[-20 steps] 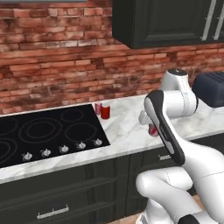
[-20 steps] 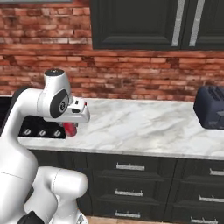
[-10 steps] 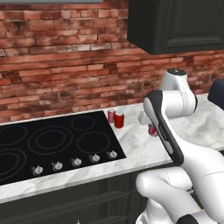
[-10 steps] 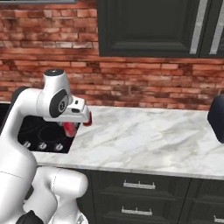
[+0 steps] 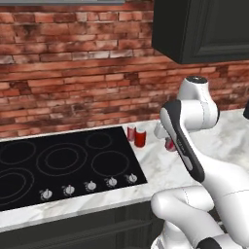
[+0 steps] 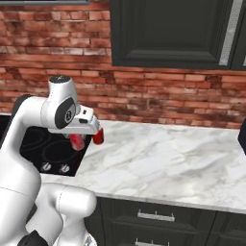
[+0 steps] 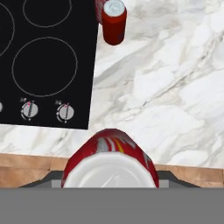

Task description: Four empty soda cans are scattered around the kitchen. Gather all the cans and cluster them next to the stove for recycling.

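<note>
Gripping a small red soda can with a silver top [image 7: 110,159], the claw [image 6: 82,138] hangs above the white marble counter [image 6: 163,163], now closer to the flat black glass stove [image 5: 63,163] because the base has driven that way. Ahead of the claw, two more red cans [image 5: 136,136] stand beside the stove's edge, so I think this can goes down next to them.

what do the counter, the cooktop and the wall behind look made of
Counter: white stone with grey veins, likely polished marble. Cooktop: flat glossy black, looks like glass, thin printed burner rings. Wall: red brick with pale mortar lines, matte and rough.
</note>
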Available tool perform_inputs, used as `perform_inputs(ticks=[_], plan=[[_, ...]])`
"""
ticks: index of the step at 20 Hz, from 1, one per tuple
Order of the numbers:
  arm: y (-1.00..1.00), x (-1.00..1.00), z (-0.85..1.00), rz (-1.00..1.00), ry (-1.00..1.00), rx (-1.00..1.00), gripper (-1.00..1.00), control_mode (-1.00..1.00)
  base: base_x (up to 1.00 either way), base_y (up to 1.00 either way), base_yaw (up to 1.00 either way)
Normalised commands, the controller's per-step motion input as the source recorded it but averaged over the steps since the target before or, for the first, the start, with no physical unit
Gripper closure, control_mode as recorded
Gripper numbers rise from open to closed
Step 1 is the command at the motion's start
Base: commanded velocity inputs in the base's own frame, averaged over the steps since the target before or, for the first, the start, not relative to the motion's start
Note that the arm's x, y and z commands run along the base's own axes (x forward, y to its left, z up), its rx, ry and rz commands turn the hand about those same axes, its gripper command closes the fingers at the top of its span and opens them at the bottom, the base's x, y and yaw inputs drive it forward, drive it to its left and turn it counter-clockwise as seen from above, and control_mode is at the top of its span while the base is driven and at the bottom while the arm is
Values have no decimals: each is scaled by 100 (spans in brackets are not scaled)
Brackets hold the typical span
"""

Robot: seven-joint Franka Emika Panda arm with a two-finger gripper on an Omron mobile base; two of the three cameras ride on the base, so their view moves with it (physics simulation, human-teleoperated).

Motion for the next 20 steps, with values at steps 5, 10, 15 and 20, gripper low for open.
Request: perform_inputs(ticks=[5, 10, 15, 20], plan=[[0, 0, 0, 0, 0, 0, 100, 100, 31, 9, 10], [4, 15, -18, 2, 0, 0, 100, -100, 21, 5, 5], [3, 37, -39, 3, 0, 0, 100, -100, 0, 0, 0], [0, 22, -35, 1, 0, 0, 100, -100, 0, 0, 0]])
